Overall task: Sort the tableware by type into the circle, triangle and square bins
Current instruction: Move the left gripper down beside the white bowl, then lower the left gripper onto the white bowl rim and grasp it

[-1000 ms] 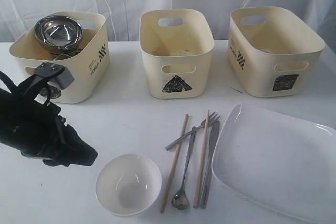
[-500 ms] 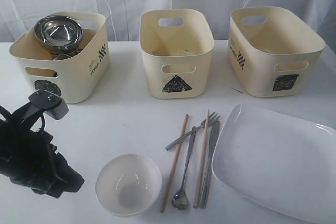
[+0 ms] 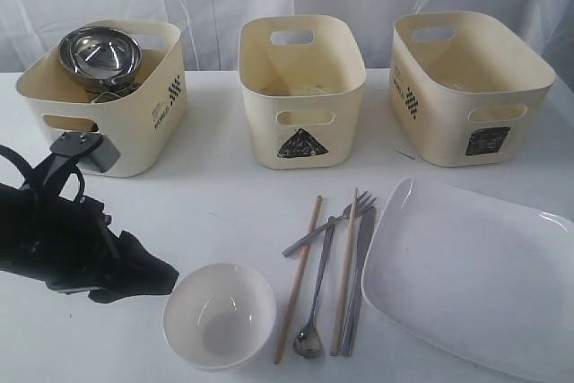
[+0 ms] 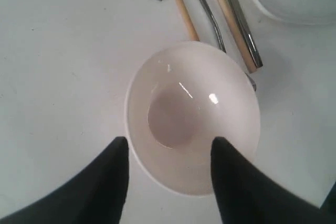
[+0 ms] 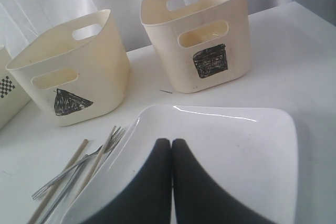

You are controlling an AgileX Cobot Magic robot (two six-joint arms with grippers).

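The white bowl (image 3: 220, 314) (image 4: 192, 116) stands upright near the front of the table. My left gripper (image 3: 166, 271) (image 4: 169, 141) is open just left of it, one finger outside the near rim and the other over the bowl's inside. The steel bowl (image 3: 100, 54) lies on top in the left bin (image 3: 134, 136); the mugs are hidden. Two chopsticks (image 3: 298, 277), a spoon (image 3: 316, 298), a fork (image 3: 334, 223) and a knife (image 3: 359, 284) lie side by side. My right gripper (image 5: 171, 142) is shut with nothing in it, above the white square plate (image 3: 475, 280) (image 5: 236, 150).
The triangle bin (image 3: 302, 91) (image 5: 73, 82) stands at the back middle and the square bin (image 3: 471, 87) (image 5: 205, 40) at the back right. The left arm's wrist covers the left bin's mark. A white curtain hangs behind the table.
The left arm first dropped back toward the front left, then swung right; its open gripper now reaches the white bowl's rim. Nothing else has moved.
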